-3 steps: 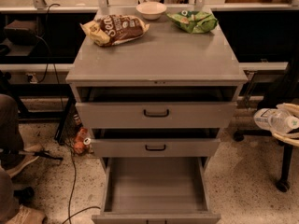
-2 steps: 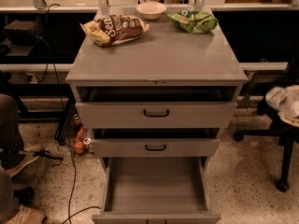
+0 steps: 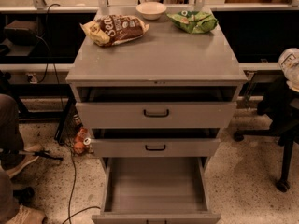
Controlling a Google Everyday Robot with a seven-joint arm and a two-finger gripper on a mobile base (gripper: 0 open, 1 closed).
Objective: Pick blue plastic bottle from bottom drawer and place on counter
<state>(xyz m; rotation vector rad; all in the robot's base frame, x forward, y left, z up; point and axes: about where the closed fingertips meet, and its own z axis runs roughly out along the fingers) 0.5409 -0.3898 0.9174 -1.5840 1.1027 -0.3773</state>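
The blue plastic bottle (image 3: 289, 63), clear with a light label, hangs in the air at the right edge of the view, about level with the counter (image 3: 159, 55) and to the right of the cabinet. My gripper (image 3: 293, 78) is at that right edge, mostly cut off by the frame, and is shut on the bottle. The bottom drawer (image 3: 156, 185) is pulled out and shows only its bare grey floor.
On the counter's back edge lie a brown snack bag (image 3: 115, 29), a white bowl (image 3: 151, 10) and a green chip bag (image 3: 192, 20). The two upper drawers (image 3: 156, 113) stand slightly open. A black chair base (image 3: 280, 139) stands at the right. A person's legs (image 3: 11, 143) are at the left.
The bottle has risen at the right edge, from about the middle drawers' height to counter height. The view has not shifted. The drawers have not moved.
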